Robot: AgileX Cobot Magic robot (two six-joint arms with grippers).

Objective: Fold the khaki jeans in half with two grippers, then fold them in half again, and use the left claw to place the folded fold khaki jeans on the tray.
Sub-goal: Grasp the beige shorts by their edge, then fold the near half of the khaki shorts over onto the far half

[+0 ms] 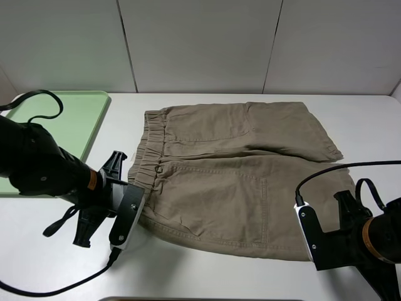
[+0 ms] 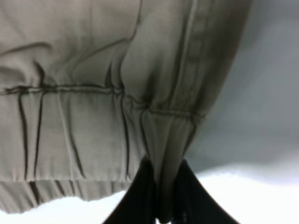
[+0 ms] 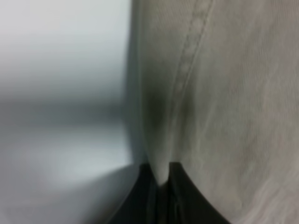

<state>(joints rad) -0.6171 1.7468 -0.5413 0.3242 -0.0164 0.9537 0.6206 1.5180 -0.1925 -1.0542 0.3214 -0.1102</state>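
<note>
Jeans (image 1: 238, 175) were laid flat, unfolded, near edge pinched by left tool (image 2: 162, 196) and right tool (image 3: 161, 196); both folds and tray (image 1: 75, 125) placement were judged undone.

In the high view the flat pale-green plastic tray (image 1: 81, 119) runs off the left edge, its near part hidden behind the black left arm (image 1: 37, 166). The black right claw (image 3: 161, 179) is cut off by the right wrist view's edge, and the white desk (image 3: 56, 158) beside it is only a blur.
</note>
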